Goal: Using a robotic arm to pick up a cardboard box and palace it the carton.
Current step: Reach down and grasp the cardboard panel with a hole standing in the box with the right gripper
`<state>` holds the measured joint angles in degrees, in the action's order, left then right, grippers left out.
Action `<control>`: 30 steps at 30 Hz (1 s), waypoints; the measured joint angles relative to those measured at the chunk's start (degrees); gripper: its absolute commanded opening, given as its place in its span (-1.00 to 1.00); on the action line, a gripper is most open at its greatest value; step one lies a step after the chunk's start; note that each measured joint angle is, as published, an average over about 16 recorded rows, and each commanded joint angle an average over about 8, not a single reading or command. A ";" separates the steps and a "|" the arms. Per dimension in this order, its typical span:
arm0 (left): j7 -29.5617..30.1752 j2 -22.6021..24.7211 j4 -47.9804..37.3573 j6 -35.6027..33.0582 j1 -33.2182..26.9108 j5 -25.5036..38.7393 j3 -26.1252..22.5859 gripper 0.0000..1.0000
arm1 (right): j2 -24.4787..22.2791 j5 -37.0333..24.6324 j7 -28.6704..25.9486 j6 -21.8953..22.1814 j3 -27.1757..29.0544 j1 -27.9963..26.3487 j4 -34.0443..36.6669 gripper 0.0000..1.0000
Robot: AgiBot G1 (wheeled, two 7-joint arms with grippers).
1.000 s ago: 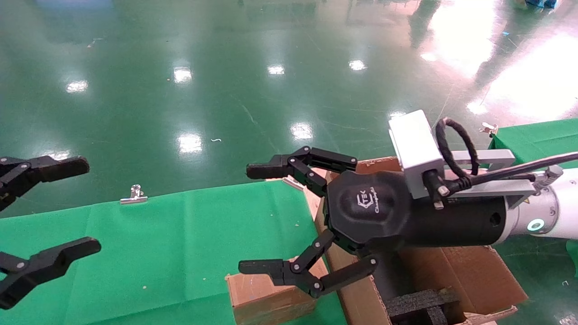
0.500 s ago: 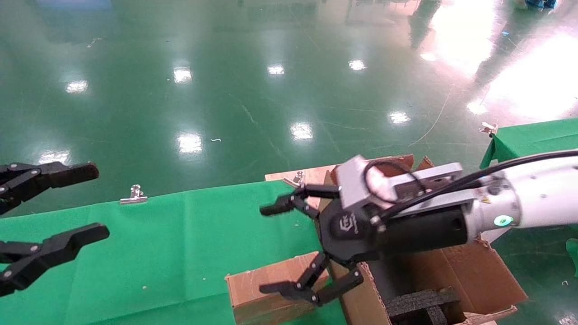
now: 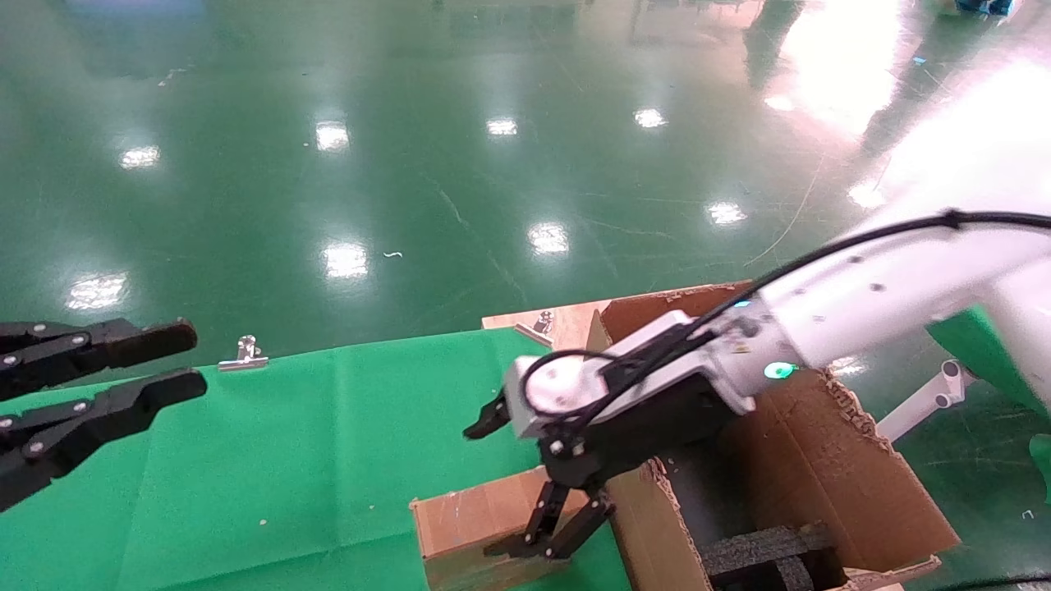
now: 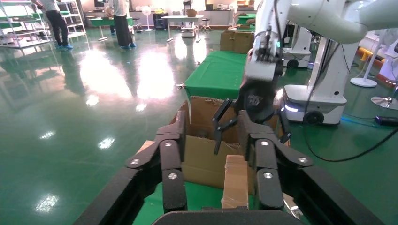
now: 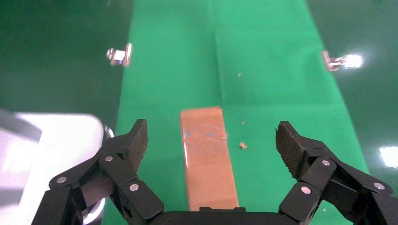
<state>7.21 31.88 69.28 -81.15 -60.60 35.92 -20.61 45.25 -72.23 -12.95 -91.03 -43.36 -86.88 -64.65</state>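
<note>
Head view: right claw over the box, no grasp yet

Head view, left to right. Left claw hangs at the left edge above the green counter, parked, fingers a modest gap apart, holding nothing.

Box lies flat on the counter near its front edge, just beside the carton. It is outside the carton, not in it.

Robotic arm reaches in from the right over the carton. Its right claw points down at the box end nearest the carton. Right wrist view: fingers spread wide either side of the box, taped seam running along its length between them. Nothing gripped. Cannot tell from these views whether any fingertip touches the cardboard.

Progress, my read: approach mostly done; pick not started. Left: close on the box, lift, carry over the flap, set down inside. Carton is open, flaps up with torn edges, black foam inside.

Surface: green cloth over the counter, creased, held by metal clips at the far edge. A second green counter sits to the right.

Room: glossy green floor with light reflections. Left wrist view shows people, shelving and more tables at the far end.
</note>
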 measured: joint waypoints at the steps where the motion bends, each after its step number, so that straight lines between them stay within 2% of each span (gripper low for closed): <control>1: 0.00 0.00 0.00 0.00 0.00 0.00 0.00 -1.00 | 0.72 -0.81 0.31 -0.01 -1.39 -0.98 0.50 1.00; 14: 0.00 0.00 0.00 0.00 0.00 0.00 0.00 -1.00 | 9.31 -7.67 5.78 0.21 -16.91 -10.89 7.75 1.00; 26: 0.00 0.00 0.00 0.00 0.00 0.00 0.00 -0.98 | 14.45 -9.26 10.01 0.74 -25.63 -14.74 13.14 1.00; 30: 0.00 0.00 0.00 0.00 0.00 0.00 0.00 -0.01 | 15.50 -9.34 11.11 0.96 -27.35 -15.34 14.27 1.00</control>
<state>7.21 31.88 69.27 -81.15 -60.60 35.92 -20.61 60.76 -81.58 -1.84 -90.07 -70.71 -102.22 -50.37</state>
